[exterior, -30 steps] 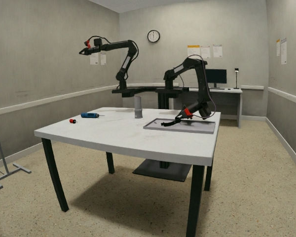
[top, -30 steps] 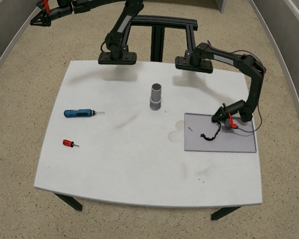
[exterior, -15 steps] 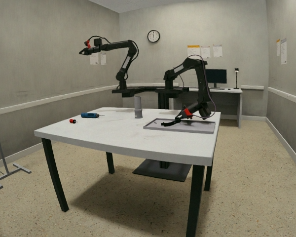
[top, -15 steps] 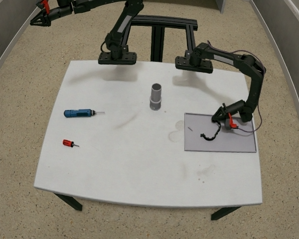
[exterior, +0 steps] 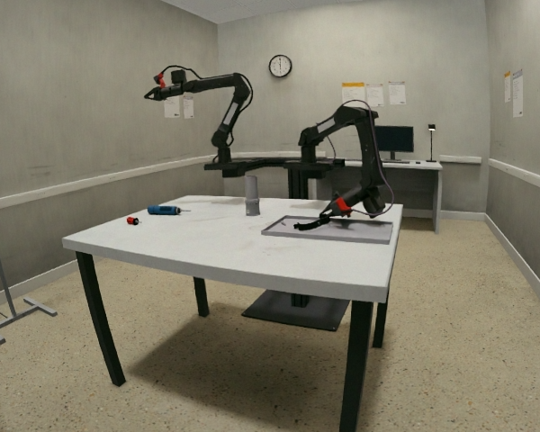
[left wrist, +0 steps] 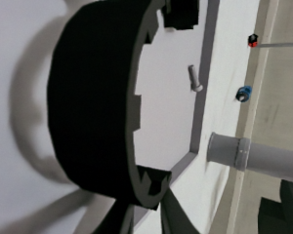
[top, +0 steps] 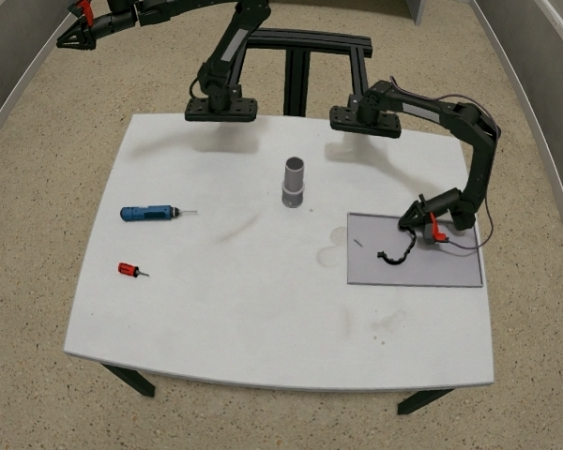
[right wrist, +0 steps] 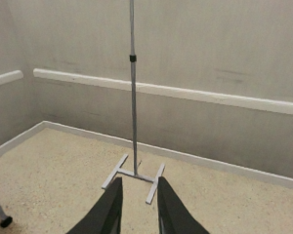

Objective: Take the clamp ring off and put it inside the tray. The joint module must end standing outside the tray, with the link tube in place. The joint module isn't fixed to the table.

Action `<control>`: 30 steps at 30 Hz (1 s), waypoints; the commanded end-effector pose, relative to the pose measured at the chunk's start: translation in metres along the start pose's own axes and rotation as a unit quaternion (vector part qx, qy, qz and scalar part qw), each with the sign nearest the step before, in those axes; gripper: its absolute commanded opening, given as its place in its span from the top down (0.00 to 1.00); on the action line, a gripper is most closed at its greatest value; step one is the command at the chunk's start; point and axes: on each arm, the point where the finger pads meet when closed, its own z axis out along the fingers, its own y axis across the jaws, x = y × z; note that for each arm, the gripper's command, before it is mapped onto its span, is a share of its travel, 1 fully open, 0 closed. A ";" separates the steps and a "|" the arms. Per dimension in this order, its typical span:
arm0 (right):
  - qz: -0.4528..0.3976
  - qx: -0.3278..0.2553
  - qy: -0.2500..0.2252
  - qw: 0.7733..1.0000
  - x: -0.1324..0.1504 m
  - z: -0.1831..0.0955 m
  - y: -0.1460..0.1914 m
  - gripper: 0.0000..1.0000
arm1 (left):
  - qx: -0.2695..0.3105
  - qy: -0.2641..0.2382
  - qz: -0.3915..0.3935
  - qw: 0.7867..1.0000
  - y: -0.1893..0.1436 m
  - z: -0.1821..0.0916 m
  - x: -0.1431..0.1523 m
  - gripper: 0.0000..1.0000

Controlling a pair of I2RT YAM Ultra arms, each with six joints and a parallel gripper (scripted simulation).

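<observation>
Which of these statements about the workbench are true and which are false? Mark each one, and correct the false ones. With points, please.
1. The left gripper point(top: 402, 224) point(exterior: 323, 216) point(left wrist: 146, 191) grips the clamp ring point(top: 394, 262) point(exterior: 310, 226) point(left wrist: 93, 97). True.
2. The link tube point(top: 294, 176) point(exterior: 251, 187) point(left wrist: 278, 158) rises from the joint module point(top: 291, 200) point(exterior: 252, 207) point(left wrist: 225, 149). True.
3. The joint module stands inside the tray. False: it stands outside the tray point(top: 418, 284) point(exterior: 326, 238) point(left wrist: 205, 63).
4. The right gripper is clamped on the blue screwdriver. False: the right gripper point(top: 58, 46) point(exterior: 145, 96) point(right wrist: 140, 185) holds nothing, and the blue screwdriver point(top: 148, 213) point(exterior: 163, 211) point(left wrist: 244, 94) lies on the table.
5. A small screw point(top: 357, 242) point(exterior: 283, 222) point(left wrist: 193, 78) lies in the tray. True.

The jaws pinch the black clamp ring's end point(left wrist: 153, 182).
</observation>
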 end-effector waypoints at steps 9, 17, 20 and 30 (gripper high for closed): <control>0.003 -0.003 -0.049 0.999 -0.039 -0.007 0.004 0.80 | -0.008 -0.019 0.021 1.000 0.004 -0.007 -0.015 0.89; 0.003 -0.003 -0.049 0.999 -0.039 -0.007 0.004 0.80 | -0.008 -0.019 0.021 1.000 0.004 -0.007 -0.015 0.89; 0.003 -0.003 -0.049 0.999 -0.039 -0.007 0.004 0.80 | -0.010 -0.019 0.024 0.999 0.004 -0.009 -0.017 0.87; 0.003 -0.003 -0.049 0.999 -0.039 -0.007 0.004 0.80 | -0.009 -0.019 0.023 0.999 0.003 -0.009 -0.017 0.87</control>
